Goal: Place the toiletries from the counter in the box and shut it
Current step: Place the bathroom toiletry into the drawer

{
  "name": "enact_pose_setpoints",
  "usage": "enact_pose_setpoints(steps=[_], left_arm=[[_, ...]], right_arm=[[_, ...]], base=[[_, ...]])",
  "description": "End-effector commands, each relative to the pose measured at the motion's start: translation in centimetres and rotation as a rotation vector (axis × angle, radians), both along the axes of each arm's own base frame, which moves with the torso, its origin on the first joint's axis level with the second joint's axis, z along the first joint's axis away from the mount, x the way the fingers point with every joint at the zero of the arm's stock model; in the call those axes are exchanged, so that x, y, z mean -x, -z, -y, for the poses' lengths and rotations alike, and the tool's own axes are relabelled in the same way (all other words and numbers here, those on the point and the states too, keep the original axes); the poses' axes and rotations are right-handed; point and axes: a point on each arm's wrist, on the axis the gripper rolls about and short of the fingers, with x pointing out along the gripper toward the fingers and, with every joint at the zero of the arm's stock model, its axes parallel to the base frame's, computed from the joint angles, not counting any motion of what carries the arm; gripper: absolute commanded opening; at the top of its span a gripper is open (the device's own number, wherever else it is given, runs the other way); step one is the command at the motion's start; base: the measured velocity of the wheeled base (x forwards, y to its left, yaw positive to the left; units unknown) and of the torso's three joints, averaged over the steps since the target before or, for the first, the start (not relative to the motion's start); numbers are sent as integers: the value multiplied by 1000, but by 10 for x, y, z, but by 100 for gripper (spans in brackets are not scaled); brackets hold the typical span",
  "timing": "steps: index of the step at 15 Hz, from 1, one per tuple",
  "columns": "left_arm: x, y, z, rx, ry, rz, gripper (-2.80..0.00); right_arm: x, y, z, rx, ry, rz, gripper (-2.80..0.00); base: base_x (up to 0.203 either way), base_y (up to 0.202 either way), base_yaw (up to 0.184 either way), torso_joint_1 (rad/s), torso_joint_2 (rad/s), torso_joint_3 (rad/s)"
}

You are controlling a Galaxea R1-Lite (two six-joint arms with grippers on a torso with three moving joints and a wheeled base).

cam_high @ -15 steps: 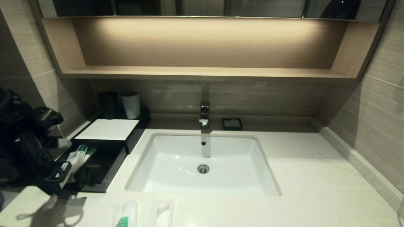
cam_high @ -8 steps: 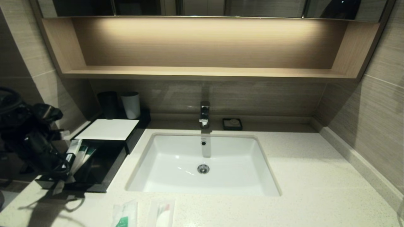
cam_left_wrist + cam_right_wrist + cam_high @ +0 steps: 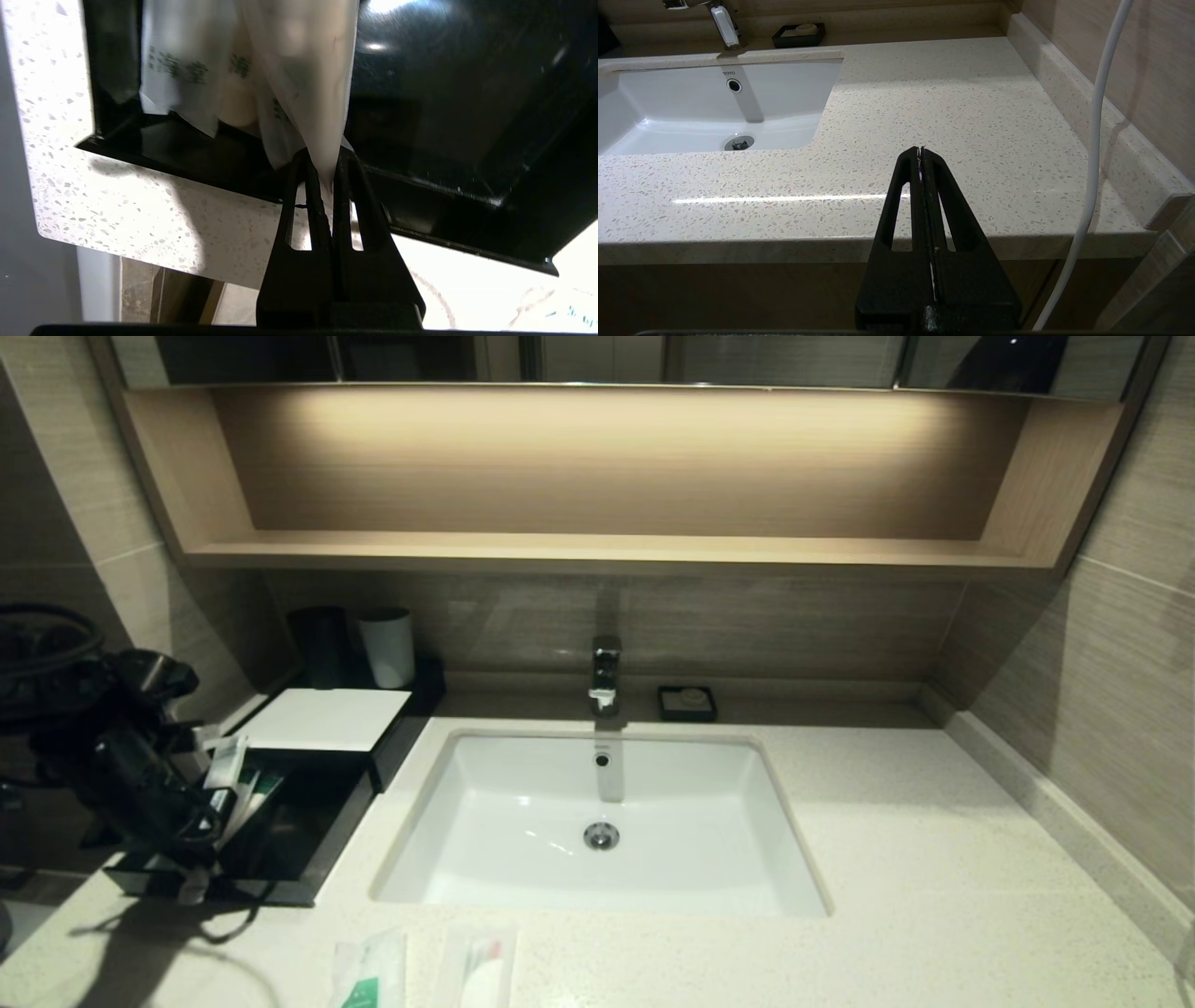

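Left gripper (image 3: 328,179) pinches a packet (image 3: 306,84) over the box (image 3: 308,845) drawer (sink (image 3: 597,821) at 3 o'clock). Right gripper (image 3: 920,156) closed on nothing, parked off counter (image 3: 952,116) edge.

Open black box (image 3: 280,840), packets (image 3: 245,793) inside

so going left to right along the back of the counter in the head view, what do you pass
black cup → white cup → faucet → soap dish
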Motion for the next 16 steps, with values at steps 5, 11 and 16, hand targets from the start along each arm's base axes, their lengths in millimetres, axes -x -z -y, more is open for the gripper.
enact_pose_setpoints(steps=[5,11,16], left_arm=[[45,-44,25,16,48,-54,-280],[42,-33,24,44,38,-165,-280],[21,-24,15,58,16,-180,-280]], right_arm=[[0,0,0,0,0,-1,-280],[0,0,0,0,0,-1,-280],[0,0,0,0,0,0,-280]], base=[[0,0,0,0,0,0],[0,0,0,0,0,0],[0,0,0,0,0,0]])
